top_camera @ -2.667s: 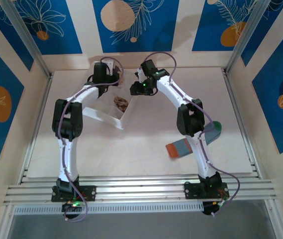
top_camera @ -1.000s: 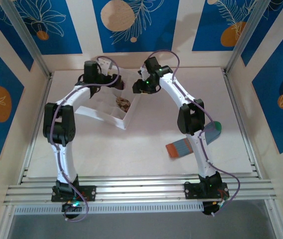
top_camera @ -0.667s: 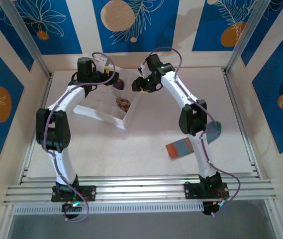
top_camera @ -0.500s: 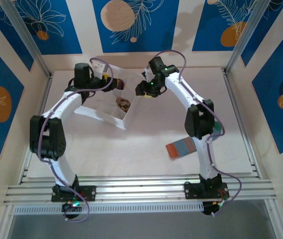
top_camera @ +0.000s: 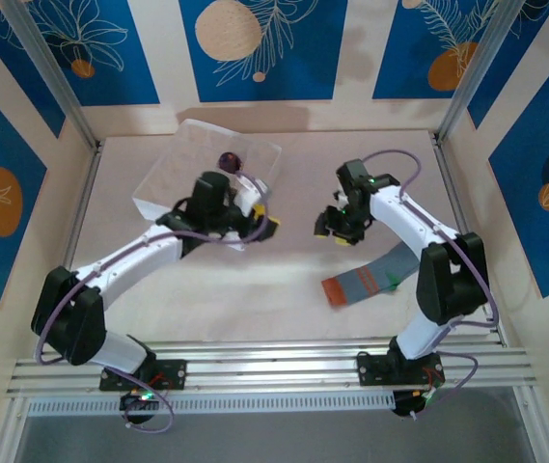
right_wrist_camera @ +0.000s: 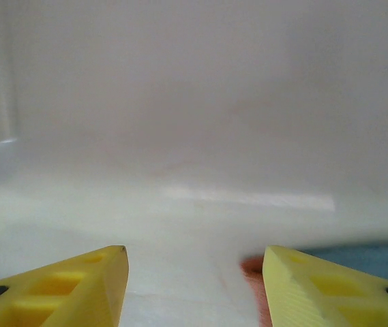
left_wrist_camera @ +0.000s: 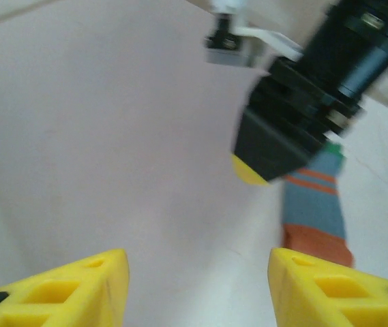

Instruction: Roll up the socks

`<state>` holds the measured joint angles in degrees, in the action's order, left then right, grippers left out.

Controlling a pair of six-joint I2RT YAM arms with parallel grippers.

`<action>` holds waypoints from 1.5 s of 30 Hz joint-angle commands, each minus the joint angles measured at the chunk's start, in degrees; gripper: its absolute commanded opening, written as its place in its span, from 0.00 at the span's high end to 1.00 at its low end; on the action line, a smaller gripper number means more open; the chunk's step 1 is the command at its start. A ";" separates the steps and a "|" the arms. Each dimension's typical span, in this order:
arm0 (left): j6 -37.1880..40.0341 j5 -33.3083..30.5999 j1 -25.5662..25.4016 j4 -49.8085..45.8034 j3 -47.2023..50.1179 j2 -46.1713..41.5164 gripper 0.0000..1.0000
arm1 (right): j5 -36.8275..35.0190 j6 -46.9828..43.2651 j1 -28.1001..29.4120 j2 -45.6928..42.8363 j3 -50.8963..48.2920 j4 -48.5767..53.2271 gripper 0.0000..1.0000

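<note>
Toward the far-left corner of the worktop (top_camera: 255, 289) you see a white translucent box (top_camera: 173, 174), tipped, with a balled purple sock (top_camera: 228, 160) by its far wall. Your left arm is raised and outstretched toward the worktop's middle. The left end effector (top_camera: 266, 224) has its yellow wedge fingers (left_wrist_camera: 78, 286) apart and empty. Your right arm folds sharply at the elbow, and the right end effector (top_camera: 333, 231) is likewise apart and empty. The flat, ribbed blue-grey striped sock (top_camera: 369, 278) lies diagonally near the near-right corner, its orange cuff pointing near-left.
</note>
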<state>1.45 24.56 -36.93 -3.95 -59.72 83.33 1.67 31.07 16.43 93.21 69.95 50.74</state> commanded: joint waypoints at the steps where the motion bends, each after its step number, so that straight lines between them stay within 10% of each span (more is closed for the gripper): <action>1: -0.46 -5.23 -6.44 0.09 2.41 1.71 0.47 | 0.19 2.41 -5.61 -4.36 -6.88 -0.90 0.44; 11: -4.48 -9.35 -23.03 6.35 -6.48 21.87 0.60 | 7.33 -0.05 -25.90 -12.89 -23.03 -9.68 0.45; 22: -6.82 -12.02 -24.41 7.89 -17.89 36.95 0.81 | 10.26 -3.67 -30.42 -0.31 -18.30 -11.98 0.62; 45: -8.92 -24.96 -15.20 16.10 12.29 16.33 0.80 | 6.57 -9.19 5.95 22.16 14.26 -10.98 0.61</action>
<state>-7.81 2.31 -53.78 12.80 -48.77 102.59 7.53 24.86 21.34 116.25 81.95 38.63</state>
